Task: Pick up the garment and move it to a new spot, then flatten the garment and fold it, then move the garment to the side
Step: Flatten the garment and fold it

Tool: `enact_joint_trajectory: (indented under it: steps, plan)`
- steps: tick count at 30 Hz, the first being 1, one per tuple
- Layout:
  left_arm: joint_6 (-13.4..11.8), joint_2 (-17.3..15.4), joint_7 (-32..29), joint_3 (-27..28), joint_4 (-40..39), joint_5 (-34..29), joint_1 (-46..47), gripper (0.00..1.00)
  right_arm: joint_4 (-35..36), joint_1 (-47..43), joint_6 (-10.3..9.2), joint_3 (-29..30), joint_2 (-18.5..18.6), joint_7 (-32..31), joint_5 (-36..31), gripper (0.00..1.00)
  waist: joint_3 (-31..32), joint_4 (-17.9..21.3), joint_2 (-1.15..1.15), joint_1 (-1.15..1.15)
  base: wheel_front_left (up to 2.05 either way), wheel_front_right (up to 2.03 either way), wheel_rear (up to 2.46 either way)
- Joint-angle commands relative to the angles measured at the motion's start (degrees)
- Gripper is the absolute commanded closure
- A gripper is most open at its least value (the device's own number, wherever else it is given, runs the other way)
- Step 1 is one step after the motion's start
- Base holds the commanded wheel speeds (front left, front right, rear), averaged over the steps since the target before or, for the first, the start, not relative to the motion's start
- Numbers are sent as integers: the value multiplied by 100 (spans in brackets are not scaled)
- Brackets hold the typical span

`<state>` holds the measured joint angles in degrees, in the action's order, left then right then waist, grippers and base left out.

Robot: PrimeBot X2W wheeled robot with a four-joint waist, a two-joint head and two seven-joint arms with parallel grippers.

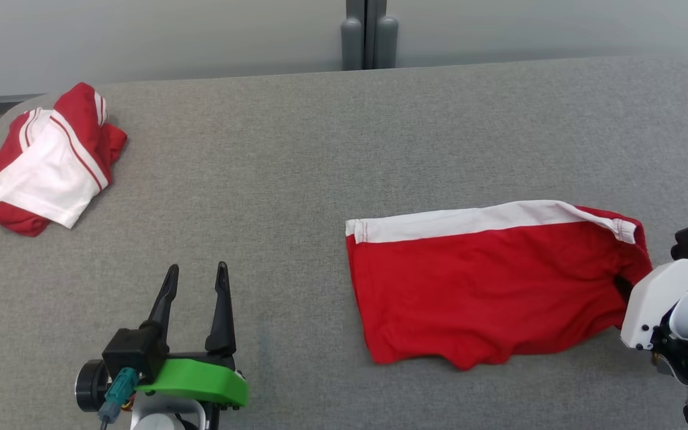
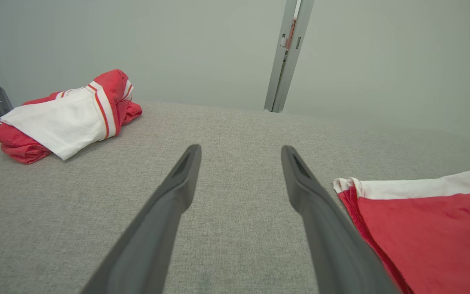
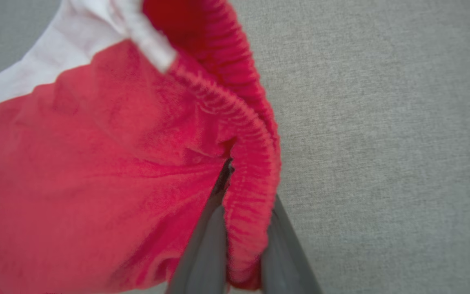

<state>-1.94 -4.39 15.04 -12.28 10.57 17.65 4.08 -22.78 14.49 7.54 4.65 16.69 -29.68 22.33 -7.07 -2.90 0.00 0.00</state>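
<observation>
The right gripper (image 3: 243,192) is pinching the stretchy waistband (image 3: 255,134) of the red shorts (image 1: 487,280), 1 finger on each side of it. The left gripper (image 1: 194,280) has its 2 fingers spread wide and holds nothing. It sits over the bare table (image 1: 296,179), well to the left of the shorts. The shorts lie on the right half of the table, long way running left to right, waist end at the right arm. So the right arm is nearer, and I think the pull goes along that line. Far back on the left lies another red and white pile (image 1: 51,161).
</observation>
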Motion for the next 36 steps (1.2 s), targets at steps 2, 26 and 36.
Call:
enact_joint_trajectory:
  steps: [2, 26, 36]
  plan:
    - [31, 5, 19, 45, 20, -18, 108, 0, 78, -102, -9, 123, -16, -29, -22, 100, -56, 126, 0, 0, 0, 0, 0]
    - [93, 70, 20, 47, 67, -70, 65, 0, 1448, -24, -8, -1833, -806, -64, 925, 100, 128, -145, 0, 0, 0, 0, 0]
    - [82, 105, 20, -23, 81, -12, 62, 0, 555, 415, -8, -2380, -966, 41, 764, 100, 89, -458, 0, 0, 0, 0, 0]
